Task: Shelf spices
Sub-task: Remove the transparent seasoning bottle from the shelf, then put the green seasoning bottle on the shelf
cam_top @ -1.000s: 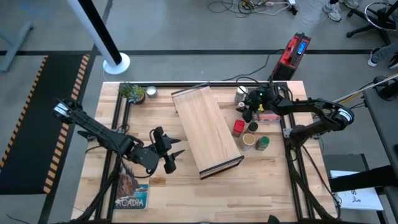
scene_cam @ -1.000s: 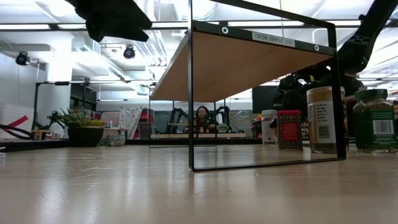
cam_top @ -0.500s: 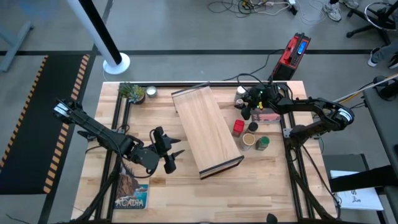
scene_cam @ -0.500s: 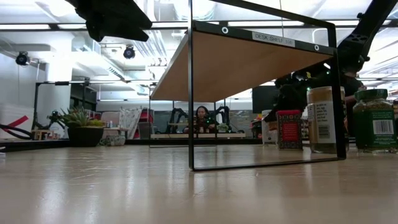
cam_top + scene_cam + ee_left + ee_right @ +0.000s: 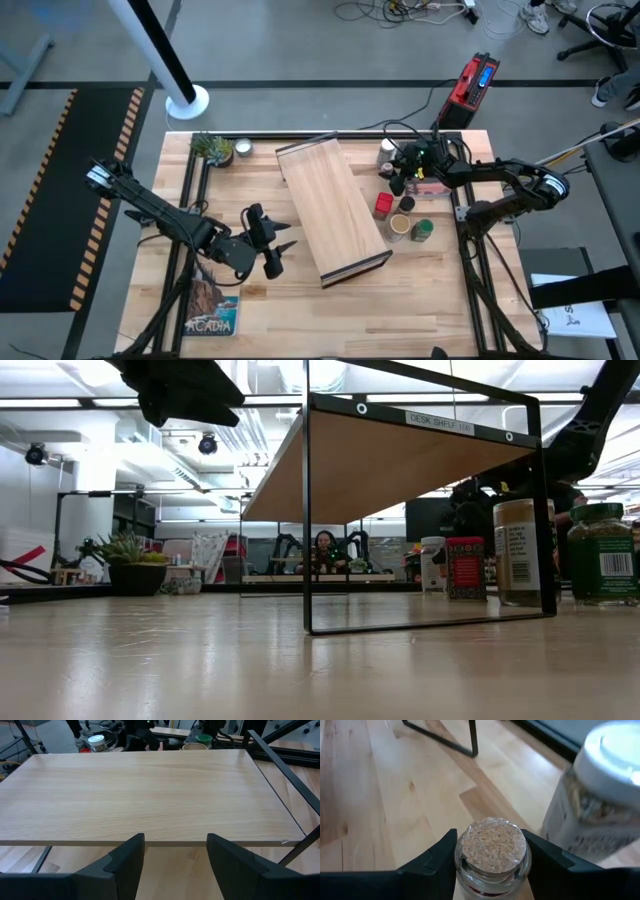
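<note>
The shelf (image 5: 333,210), a long light-wood board on thin black legs, stands slantwise mid-table. Right of it stand the spices: a white-capped jar (image 5: 387,155), a red tin (image 5: 383,205), a black-lidded jar (image 5: 407,204), a tan-lidded jar (image 5: 400,227) and a green-lidded jar (image 5: 423,231). My right gripper (image 5: 398,183) is down among them, shut on a small cork-stoppered glass jar (image 5: 493,851). My left gripper (image 5: 283,248) hangs open above the table just left of the shelf (image 5: 150,795), its fingers aimed at the board's long edge. My right gripper has the small jar between its two fingers, one finger (image 5: 439,857) on each side of the glass neck (image 5: 492,870) just below the cork. The fingers come slanting down from the table's right. Whether the jar's base is on the table does not show.
A small potted plant (image 5: 212,148) and a round silver dish (image 5: 242,149) sit at the far left corner. A picture-covered book (image 5: 212,310) lies near the front left under my left arm. The white-capped jar (image 5: 600,795) stands close beside the held jar.
My right gripper has shifted slightly toward the shelf and come back among the jars. Nothing else has moved.
</note>
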Controlling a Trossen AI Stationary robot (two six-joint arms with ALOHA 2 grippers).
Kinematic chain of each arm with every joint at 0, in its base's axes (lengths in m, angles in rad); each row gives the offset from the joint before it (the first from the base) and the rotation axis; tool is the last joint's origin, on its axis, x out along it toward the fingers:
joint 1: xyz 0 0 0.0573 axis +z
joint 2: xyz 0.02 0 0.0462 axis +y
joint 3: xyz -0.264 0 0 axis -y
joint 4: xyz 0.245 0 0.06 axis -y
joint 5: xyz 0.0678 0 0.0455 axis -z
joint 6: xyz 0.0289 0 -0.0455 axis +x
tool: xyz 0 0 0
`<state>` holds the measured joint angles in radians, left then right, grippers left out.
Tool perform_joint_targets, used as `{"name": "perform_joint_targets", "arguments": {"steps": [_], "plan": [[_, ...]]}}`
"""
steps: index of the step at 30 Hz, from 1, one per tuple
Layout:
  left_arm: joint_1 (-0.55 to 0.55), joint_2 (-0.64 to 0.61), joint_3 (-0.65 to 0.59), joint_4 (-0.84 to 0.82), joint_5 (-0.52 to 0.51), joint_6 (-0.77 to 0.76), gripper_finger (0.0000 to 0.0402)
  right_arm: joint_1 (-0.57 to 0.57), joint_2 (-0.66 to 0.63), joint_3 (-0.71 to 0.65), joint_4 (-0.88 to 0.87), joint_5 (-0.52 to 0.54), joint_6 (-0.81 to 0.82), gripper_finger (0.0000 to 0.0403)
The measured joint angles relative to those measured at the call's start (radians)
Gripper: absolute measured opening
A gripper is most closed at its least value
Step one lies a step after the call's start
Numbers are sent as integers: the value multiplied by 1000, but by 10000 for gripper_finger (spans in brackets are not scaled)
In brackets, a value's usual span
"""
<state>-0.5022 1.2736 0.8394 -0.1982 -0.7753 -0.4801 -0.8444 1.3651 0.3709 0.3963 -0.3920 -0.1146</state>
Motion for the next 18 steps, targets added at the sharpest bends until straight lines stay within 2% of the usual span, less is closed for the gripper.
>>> {"name": "perform_joint_targets", "arguments": {"steps": [9,18], "plan": [[0,0,0,3,0,0,204,0,0,-36,9,27,2,184],[0,0,0,3,0,0,204,0,0,-7,5,26,19,252]]}}
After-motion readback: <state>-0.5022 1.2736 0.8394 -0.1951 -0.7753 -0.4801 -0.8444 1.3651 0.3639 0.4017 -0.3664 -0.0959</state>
